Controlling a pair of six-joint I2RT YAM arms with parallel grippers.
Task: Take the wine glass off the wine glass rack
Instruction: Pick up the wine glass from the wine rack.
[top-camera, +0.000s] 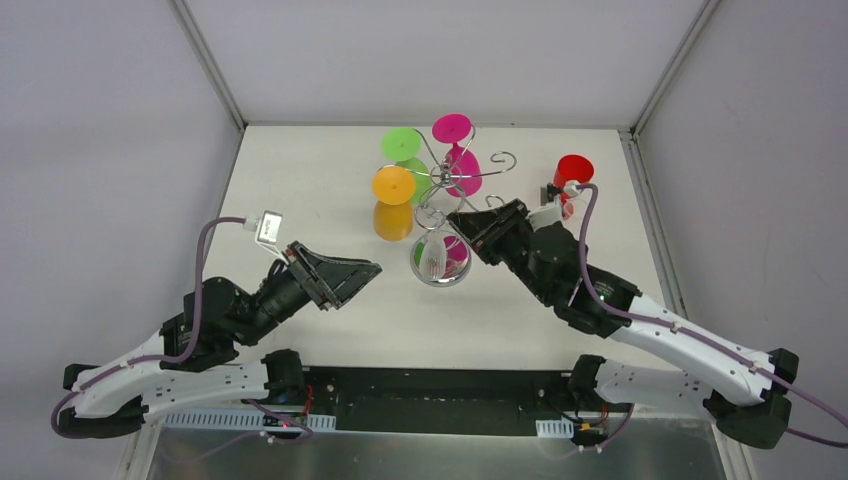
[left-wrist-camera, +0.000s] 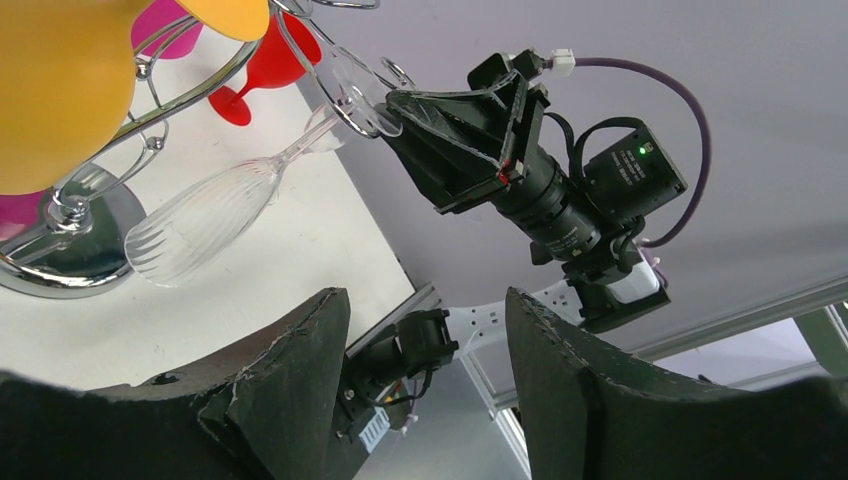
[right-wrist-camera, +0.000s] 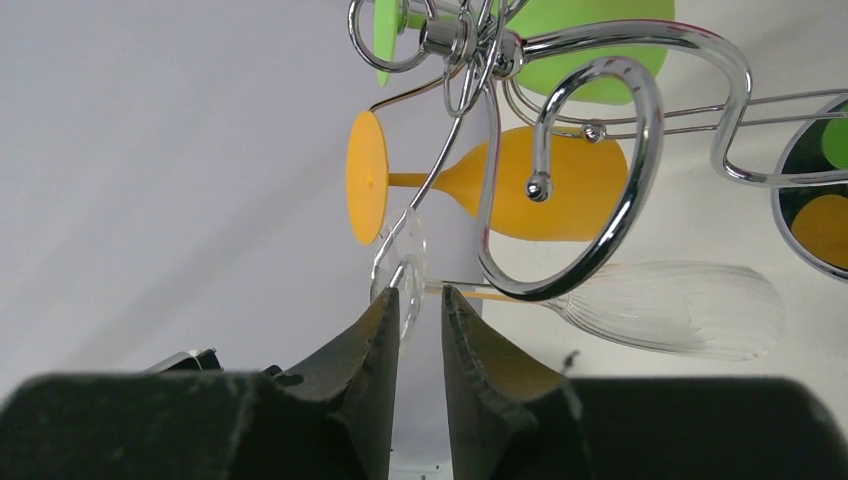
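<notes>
The wine glass rack (top-camera: 447, 180) is a chrome wire stand with curled arms (right-wrist-camera: 600, 200) and a round mirrored base (left-wrist-camera: 60, 270). A clear ribbed wine glass (left-wrist-camera: 200, 220) hangs from one arm, bowl down over the base (top-camera: 433, 262). Its round foot (right-wrist-camera: 400, 265) sits between the tips of my right gripper (right-wrist-camera: 420, 300), whose jaws stand narrowly apart around it with a gap showing. From the top view that gripper (top-camera: 458, 222) is at the rack's right side. My left gripper (top-camera: 365, 275) hovers open and empty (left-wrist-camera: 425, 310) to the left of the rack.
Orange (top-camera: 393, 185), green (top-camera: 400, 143) and magenta (top-camera: 452, 128) glasses hang on other arms of the rack. A red glass (top-camera: 573, 170) stands on the table at the back right. White walls enclose the table on three sides.
</notes>
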